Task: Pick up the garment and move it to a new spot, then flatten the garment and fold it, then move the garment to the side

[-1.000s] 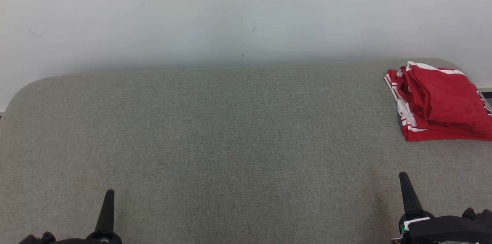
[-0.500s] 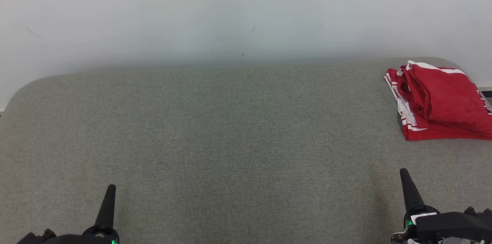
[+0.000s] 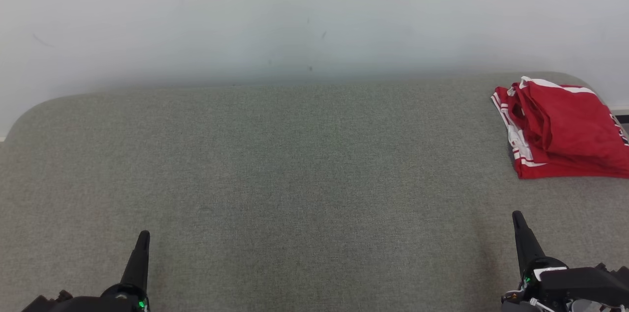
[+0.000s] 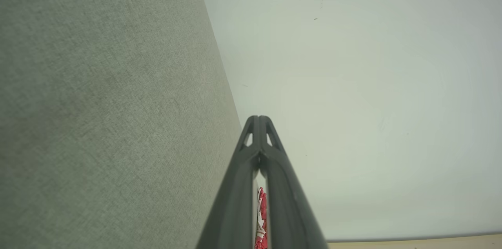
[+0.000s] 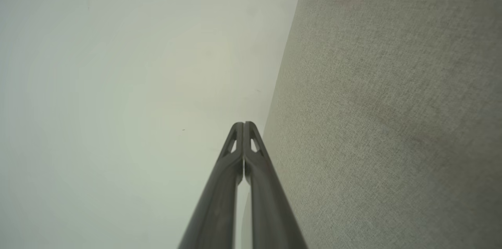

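With the folded red garment [image 3: 560,130] seemingly set aside at the worktop's [image 3: 295,164] right edge, the left pincer [image 3: 142,242] and right pincer [image 3: 518,222] rest closed, empty.

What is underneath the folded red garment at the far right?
The red garment lies on the grey fabric surface, which shows along its near and left edges. Its white-striped lower layers peek out at its left. Anything beneath or between layers is covered.
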{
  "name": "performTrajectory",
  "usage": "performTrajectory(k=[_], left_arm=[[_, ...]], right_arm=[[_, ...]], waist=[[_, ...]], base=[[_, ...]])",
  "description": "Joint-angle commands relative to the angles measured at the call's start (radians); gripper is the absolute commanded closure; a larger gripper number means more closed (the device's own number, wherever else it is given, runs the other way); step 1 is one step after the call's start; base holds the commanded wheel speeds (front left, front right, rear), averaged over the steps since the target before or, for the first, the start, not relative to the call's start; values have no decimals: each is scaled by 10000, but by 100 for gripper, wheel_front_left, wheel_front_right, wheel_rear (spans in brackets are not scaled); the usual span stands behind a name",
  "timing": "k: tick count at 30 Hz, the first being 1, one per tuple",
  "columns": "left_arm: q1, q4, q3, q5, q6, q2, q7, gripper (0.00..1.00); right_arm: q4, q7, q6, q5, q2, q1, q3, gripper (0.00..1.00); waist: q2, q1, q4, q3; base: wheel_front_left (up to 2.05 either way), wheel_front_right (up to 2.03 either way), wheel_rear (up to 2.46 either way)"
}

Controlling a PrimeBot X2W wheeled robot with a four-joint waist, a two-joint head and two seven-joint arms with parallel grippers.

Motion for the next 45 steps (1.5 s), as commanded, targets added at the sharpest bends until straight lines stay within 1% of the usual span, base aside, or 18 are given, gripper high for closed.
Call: performTrajectory(k=[1, 25, 45], left_arm=[[-176, -13, 35, -216, -68, 52, 37, 100], [-364, 52, 44, -1865, -75, 59, 487, 100], [-349, 49, 41, -1845, -74, 58, 490, 100]], right_arm=[[-27, 70, -19, 177, -23, -117, -40, 100], [85, 504, -23, 1852, 18, -306, -224, 100], [84, 528, -23, 1783, 52, -310, -262, 100]], waist=[[0, 0, 0, 2], [0, 0, -14, 56], [0, 0, -14, 56]], base=[[0, 0, 0], [0, 0, 0], [0, 0, 0]])
